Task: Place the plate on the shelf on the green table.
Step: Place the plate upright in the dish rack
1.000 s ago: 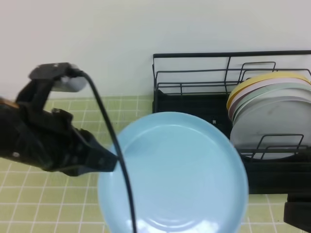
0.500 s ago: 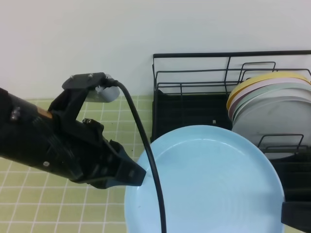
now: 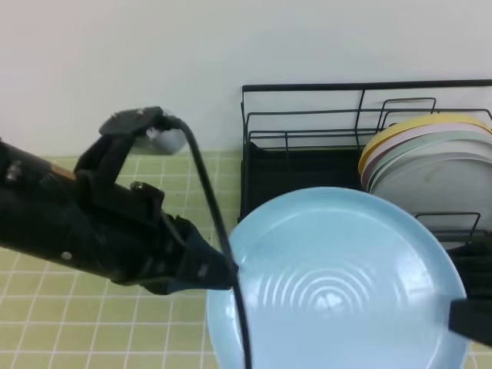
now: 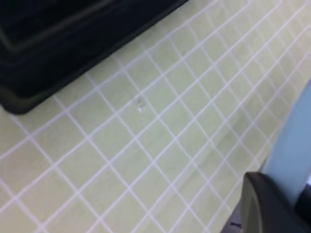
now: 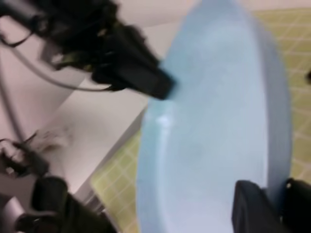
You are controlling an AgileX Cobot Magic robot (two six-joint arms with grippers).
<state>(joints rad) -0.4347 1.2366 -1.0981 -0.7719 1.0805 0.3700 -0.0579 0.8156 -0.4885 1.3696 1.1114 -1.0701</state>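
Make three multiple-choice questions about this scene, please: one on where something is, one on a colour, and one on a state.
1. Where does the left gripper touch the plate?
A. on its left rim
B. on its far rim
C. nowhere

2. What colour is the rearmost plate standing in the shelf?
A. red
B. yellow
C. black

3. How is the blue plate now?
A. standing between the shelf's dividers
B. lying flat on the green table
C. held above the table, with a gripper at each side

Answers: 1 A, the high view shows the left gripper pinching the left rim. 2 B, a yellow edge shows behind the paler plates. 3 C, the left gripper grips the left rim and the right gripper straddles the right rim, with tiles visible below in the left wrist view.
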